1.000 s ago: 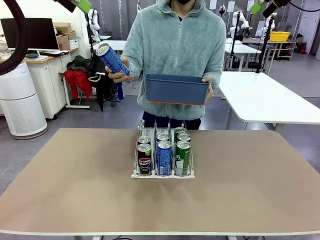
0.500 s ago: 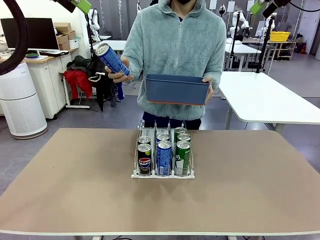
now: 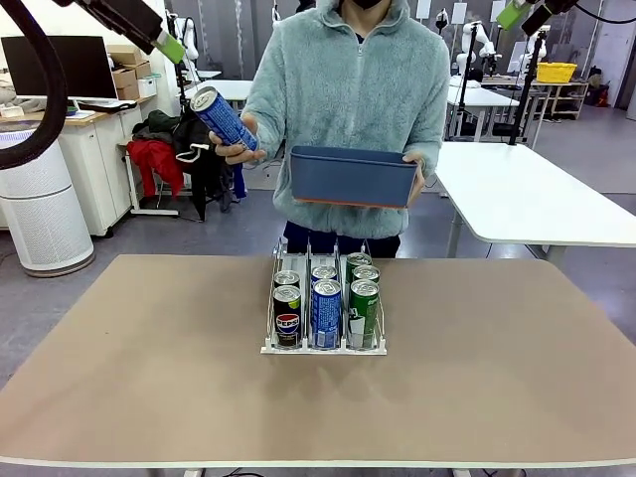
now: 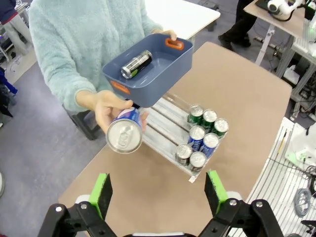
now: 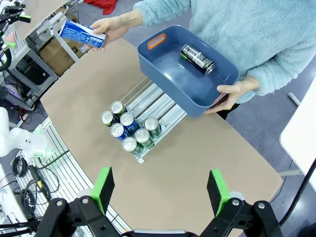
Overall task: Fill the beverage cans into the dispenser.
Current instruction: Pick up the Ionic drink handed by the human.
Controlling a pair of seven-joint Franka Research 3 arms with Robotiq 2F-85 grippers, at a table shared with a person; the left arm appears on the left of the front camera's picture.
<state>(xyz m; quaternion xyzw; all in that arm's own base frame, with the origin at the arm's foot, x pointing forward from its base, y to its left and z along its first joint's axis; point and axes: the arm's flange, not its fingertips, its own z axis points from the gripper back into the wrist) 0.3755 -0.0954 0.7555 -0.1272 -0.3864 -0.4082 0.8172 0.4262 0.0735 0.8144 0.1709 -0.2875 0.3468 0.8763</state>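
The dispenser [image 3: 323,350] stands mid-table with several beverage cans in its three lanes: black Pepsi [image 3: 287,320], blue [image 3: 326,313], green [image 3: 364,313]. Across the table a person holds out a blue can [image 3: 224,119] in one hand and a dark blue bin [image 3: 353,179] in the other. One dark can [image 4: 136,64] lies inside that bin. My left gripper [image 3: 164,40] hangs open high at the upper left, short of the held can [image 4: 124,134], which faces it top-first. My right gripper [image 3: 519,14] is open high at the upper right, far above the dispenser [image 5: 158,106].
The brown tabletop [image 3: 149,378] is bare around the dispenser. White tables [image 3: 527,199], a monitor [image 3: 60,65] and a white air purifier [image 3: 40,209] stand beyond the far edge. A wire shelf [image 5: 59,158] shows beside the table in the right wrist view.
My left gripper has come lower and further into the front view at the upper left. The person, the held can and the bin have stayed in place.
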